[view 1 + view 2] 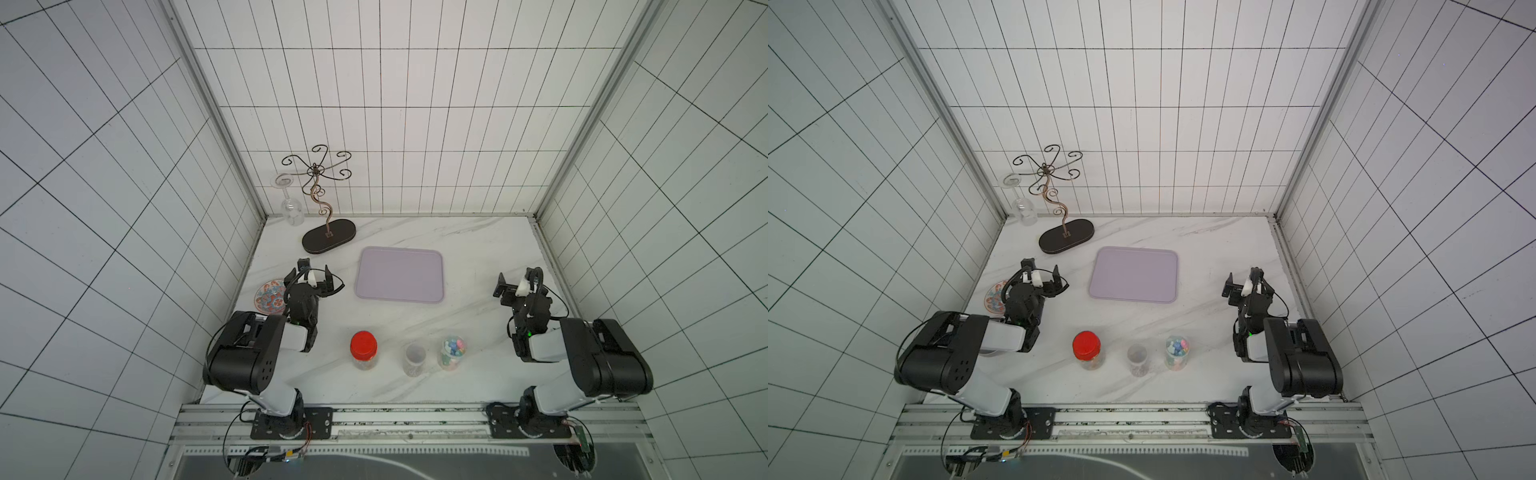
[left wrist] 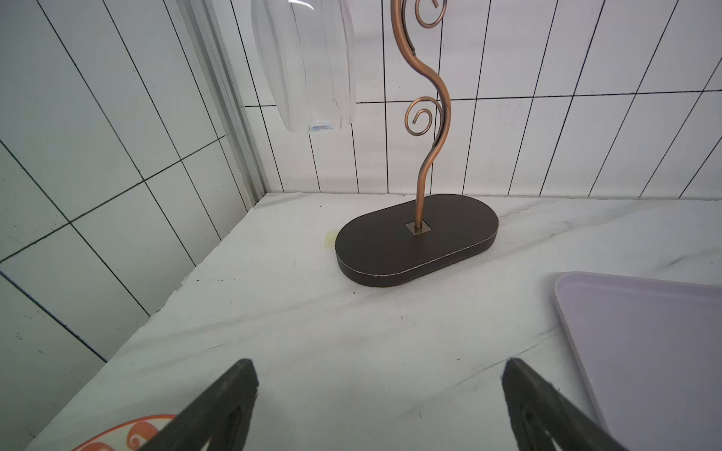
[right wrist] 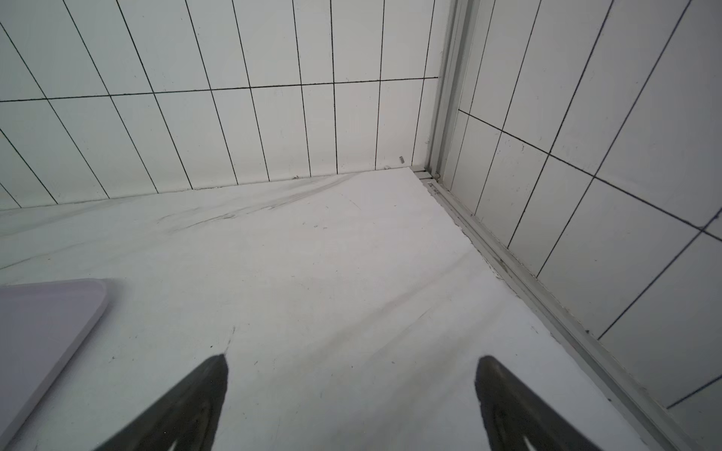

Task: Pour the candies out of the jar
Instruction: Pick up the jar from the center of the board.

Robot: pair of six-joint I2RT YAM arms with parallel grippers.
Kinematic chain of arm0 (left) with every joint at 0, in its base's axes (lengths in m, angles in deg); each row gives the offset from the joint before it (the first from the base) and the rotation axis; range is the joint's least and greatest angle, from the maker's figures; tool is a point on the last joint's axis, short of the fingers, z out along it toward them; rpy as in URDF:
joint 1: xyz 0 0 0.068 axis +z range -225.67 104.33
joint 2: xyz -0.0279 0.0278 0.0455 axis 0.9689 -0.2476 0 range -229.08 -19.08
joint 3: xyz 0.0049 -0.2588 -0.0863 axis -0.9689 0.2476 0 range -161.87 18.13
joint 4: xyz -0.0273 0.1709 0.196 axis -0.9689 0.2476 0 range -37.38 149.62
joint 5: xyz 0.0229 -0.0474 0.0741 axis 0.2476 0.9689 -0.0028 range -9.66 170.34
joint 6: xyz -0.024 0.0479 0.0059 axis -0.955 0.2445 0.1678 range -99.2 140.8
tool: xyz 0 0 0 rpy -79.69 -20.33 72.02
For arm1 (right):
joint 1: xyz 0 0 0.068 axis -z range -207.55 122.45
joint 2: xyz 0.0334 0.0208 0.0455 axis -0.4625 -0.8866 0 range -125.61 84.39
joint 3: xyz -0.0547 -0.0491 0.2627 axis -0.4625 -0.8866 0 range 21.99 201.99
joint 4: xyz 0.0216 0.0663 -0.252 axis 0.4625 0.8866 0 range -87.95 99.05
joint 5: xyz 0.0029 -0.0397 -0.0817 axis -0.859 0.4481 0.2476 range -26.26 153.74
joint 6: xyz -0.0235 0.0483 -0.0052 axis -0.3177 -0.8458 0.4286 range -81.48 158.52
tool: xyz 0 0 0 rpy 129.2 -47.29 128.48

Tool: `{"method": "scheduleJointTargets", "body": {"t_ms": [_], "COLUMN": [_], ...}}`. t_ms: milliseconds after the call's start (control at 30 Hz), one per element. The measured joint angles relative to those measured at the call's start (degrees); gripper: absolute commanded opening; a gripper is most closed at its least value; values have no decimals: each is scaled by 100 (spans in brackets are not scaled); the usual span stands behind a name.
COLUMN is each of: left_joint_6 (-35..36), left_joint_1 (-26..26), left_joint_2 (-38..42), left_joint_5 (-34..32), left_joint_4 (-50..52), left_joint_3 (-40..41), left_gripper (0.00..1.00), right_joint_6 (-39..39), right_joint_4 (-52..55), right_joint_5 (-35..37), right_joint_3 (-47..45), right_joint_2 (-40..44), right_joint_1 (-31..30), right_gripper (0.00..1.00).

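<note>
Three clear jars stand in a row near the table's front edge in both top views. The right-hand jar [image 1: 452, 353] [image 1: 1176, 353] is lidless and filled with multicoloured candies [image 1: 454, 345]. The middle jar [image 1: 414, 359] is open with a little at its bottom. The left jar [image 1: 364, 351] has a red lid. My left gripper [image 1: 316, 270] [image 2: 379, 363] is open over bare table left of the lilac tray [image 1: 400, 255]. My right gripper [image 1: 517, 279] [image 3: 353, 357] is open right of the tray. Both are far behind the jars and hold nothing.
A copper wire glass stand on a dark oval base [image 1: 328, 241] [image 2: 414, 242] stands at the back left, with a wine glass [image 1: 291, 208] hanging upside down from it. A patterned plate [image 1: 268, 296] lies by the left wall. Tiled walls close in three sides.
</note>
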Motion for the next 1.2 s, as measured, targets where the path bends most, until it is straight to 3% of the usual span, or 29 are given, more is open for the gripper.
{"method": "scheduleJointTargets", "body": {"t_ms": [1200], "left_joint_6": [-2], "left_joint_1": [120], "left_joint_2": [0], "left_joint_5": [227], "left_joint_4": [0], "left_joint_3": [2], "left_gripper": [97], "right_joint_6": [0], "right_joint_4": [0], "right_joint_5": [0], "right_joint_3": [0], "right_joint_2": [0], "right_joint_1": [0], "right_gripper": [99]}}
